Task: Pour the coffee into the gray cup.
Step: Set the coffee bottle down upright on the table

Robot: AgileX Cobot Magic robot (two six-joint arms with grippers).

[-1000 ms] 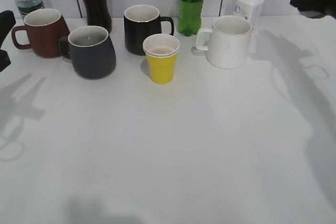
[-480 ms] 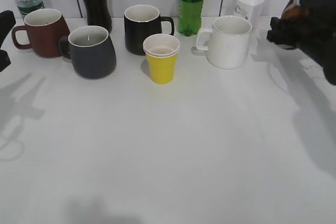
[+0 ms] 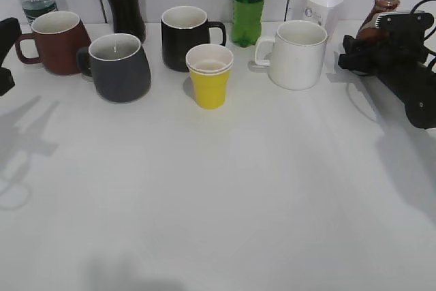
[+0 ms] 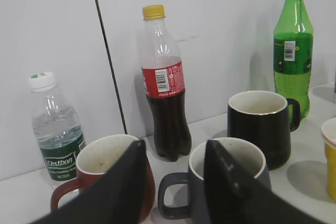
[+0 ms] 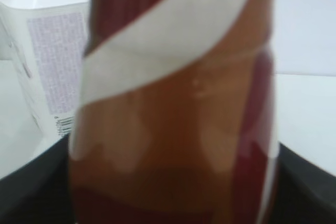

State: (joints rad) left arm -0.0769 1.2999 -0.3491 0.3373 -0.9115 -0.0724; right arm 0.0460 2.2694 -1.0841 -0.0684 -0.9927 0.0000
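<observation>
Evidently the right gripper (image 3: 364,49) has its jaws around the coffee (image 3: 381,8) at the table's (image 3: 225,189) far right corner, the bottle's label filling the right wrist view; whether the jaws are already pressing on it or merely straddling it cannot be told, since the dark jaw edges show only at the lower corners of that view. The bottle stands upright and appears uncapped, its open neck showing above the gripper in the exterior view. The gray cup (image 3: 119,67) sits near the far left corner, just in front of the reddish-brown mug (image 3: 53,42), well apart from the bottle, with the yellow cup (image 3: 209,75), black mug (image 3: 186,37) and white mug (image 3: 294,54) between them along the far edge.

The left gripper (image 4: 173,182) hangs with its jaws apart and empty, looking over the gray cup's rim.

The risks seem plain: a loose or low hold on the curvy bottle could let it slip or tip on lifting; with the neck open, a tilted carry could spill coffee along the way; the carry across could clip the white mug or yellow cup; and the close neighbouring mug invites pouring into the wrong vessel, or nudging the gray cup.
</observation>
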